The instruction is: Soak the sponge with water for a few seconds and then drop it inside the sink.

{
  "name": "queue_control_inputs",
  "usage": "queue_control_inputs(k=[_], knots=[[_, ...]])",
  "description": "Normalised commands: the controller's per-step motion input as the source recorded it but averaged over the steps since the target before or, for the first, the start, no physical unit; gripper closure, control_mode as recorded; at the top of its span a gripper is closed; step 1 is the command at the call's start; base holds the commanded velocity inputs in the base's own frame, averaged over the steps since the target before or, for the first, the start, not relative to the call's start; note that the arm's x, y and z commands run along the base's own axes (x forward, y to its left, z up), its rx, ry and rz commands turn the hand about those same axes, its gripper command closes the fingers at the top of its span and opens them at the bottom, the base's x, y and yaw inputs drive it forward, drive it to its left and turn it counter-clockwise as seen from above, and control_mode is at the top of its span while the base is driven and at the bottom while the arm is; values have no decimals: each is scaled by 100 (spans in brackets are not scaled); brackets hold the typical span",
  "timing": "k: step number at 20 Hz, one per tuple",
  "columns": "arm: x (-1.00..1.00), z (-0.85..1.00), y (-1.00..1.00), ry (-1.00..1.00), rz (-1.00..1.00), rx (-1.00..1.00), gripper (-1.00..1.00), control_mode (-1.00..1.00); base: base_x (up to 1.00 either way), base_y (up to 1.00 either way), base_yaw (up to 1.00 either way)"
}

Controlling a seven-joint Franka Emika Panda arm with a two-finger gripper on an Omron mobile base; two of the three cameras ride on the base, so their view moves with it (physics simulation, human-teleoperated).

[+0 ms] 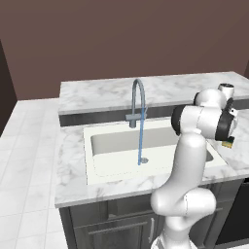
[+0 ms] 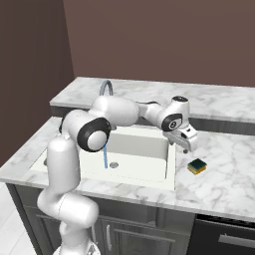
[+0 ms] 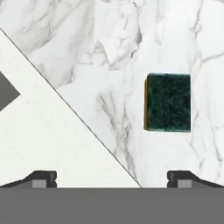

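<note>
My gripper [image 2: 187, 145] hangs over the marble counter [image 2: 224, 174] just right of the sink [image 2: 149, 172], with its jaws spread wide and nothing between them. In the hand view my two dark fingertips [image 3: 41, 178] stand far apart at the bottom edge, and bare marble and the sink's white rim lie between them.

The sponge [image 2: 197, 166] lies flat on the counter to the right of the basin, near its right rim but apart from it, with its dark green face up and a yellow side showing. It sits just below and slightly right of my gripper, and I am not touching it. From the hand view the sponge [image 3: 168, 102] lies ahead of my right fingertip, off to one side of the gap between the fingers. In the left base view only a small yellow and dark corner of the sponge [image 1: 227, 142] peeks out below my wrist.

The faucet [image 1: 137, 99] arches over the back of the sink [image 1: 97, 163], and the water [image 1: 140, 141] runs from it in a thin blue stream straight down to the drain [image 1: 144, 160]. The stream is well to the left of the sponge.
</note>
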Motion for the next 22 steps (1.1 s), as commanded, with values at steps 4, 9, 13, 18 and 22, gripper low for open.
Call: queue_control_inputs(k=[4, 9, 13, 18, 22], knots=[[0, -15, -39, 0, 0, 0, -100, -100, 0, 0, 0], [0, -12, -39, 0, 0, 0, -100, -100, 0, 0, 0], [0, -8, -33, 0, 0, 0, -100, -100, 0, 0, 0], [0, -6, -26, 1, 0, 0, -100, -100, 0, 0, 0], [0, -4, -17, 0, 0, 0, -100, -100, 0, 0, 0]])
